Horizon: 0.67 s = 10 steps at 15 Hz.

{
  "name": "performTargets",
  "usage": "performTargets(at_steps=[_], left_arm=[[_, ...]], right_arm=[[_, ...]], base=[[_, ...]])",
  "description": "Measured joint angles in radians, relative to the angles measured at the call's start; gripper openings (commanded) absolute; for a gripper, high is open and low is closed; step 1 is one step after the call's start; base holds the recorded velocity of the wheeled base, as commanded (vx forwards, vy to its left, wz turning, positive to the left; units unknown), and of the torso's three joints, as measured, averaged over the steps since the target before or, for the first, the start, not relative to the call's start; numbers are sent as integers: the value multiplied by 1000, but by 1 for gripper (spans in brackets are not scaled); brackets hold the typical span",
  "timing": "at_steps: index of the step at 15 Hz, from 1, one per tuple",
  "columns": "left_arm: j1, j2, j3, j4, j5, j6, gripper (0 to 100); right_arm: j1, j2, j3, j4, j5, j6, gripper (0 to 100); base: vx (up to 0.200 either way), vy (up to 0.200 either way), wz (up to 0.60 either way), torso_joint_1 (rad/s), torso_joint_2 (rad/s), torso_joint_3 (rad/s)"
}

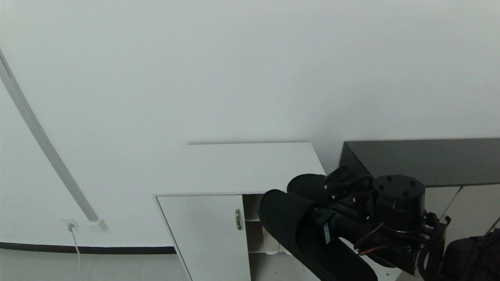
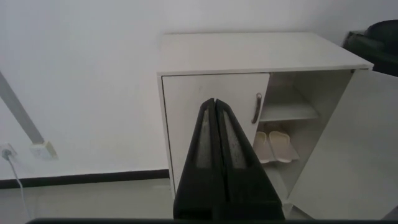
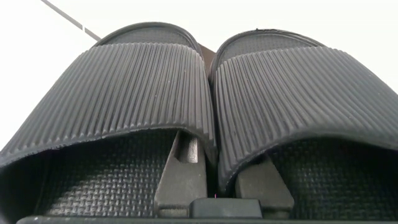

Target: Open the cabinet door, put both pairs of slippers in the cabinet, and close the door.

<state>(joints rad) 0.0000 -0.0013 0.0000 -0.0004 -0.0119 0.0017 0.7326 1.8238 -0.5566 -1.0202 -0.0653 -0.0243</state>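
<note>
Slippers (image 3: pixel 149 93), 2 black ones, sit clamped in your right gripper (image 3: pixel 214 177) before the open cabinet (image 1: pixel 242 168); your left gripper (image 2: pixel 214 115) is pressed together.

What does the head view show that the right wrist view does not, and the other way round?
Head view adds: the white cabinet, right side open, its closed door, and a dark cabinet beside it. Right wrist view adds: the ribbed straps close up, with fingers tucked under them. Shared: the black slippers held by the right end effector.
</note>
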Motion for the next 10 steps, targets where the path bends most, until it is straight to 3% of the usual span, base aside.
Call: performTargets(at_steps=[5,10], left_arm=[[0,0,0,-1,0,0,0],[0,0,0,-1,0,0,0]], right_arm=[[5,1,3,-6,0,0,0],[19,3,15,-27,2,0,0]], base=[[0,0,0,0,0,0],[0,0,0,-133,303,164]])
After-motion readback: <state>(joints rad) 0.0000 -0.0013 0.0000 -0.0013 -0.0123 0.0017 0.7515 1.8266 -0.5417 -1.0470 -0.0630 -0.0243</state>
